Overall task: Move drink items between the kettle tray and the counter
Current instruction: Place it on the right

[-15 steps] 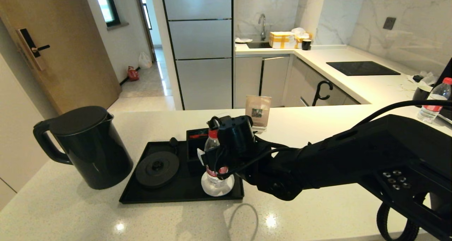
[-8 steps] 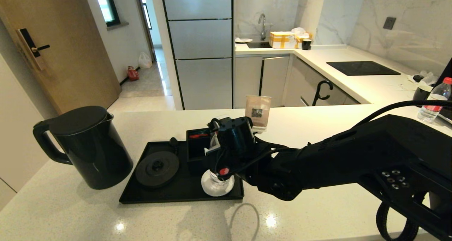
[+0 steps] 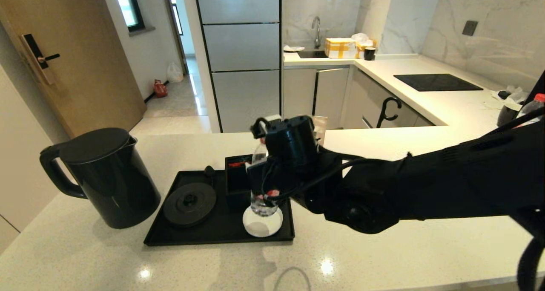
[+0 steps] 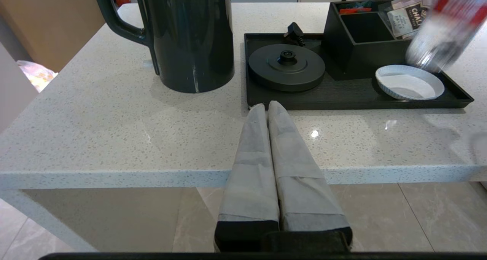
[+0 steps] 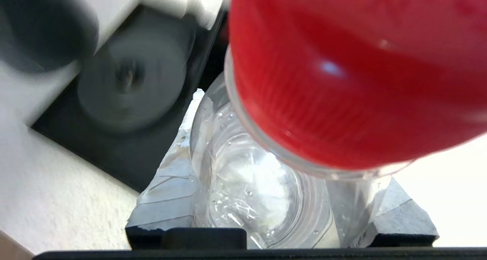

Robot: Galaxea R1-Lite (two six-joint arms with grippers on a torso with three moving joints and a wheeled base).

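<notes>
Right gripper (image 3: 259, 184): clamped on the water bottle (image 3: 262, 206), held just above the white coaster (image 3: 262, 228) on the kettle tray (image 3: 200, 235).
Left gripper (image 4: 267, 109): fingers pressed together, low at the counter's near edge.
Kettle (image 3: 106, 176): upright on the counter (image 3: 383, 257), left of the tray.
Room: kitchen with fridge (image 3: 240, 56), sink (image 3: 313, 52), cooktop (image 3: 436, 82).

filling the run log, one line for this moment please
right end effector: shut on water bottle, above coaster | left end effector: shut, parked | kettle: on counter
</notes>
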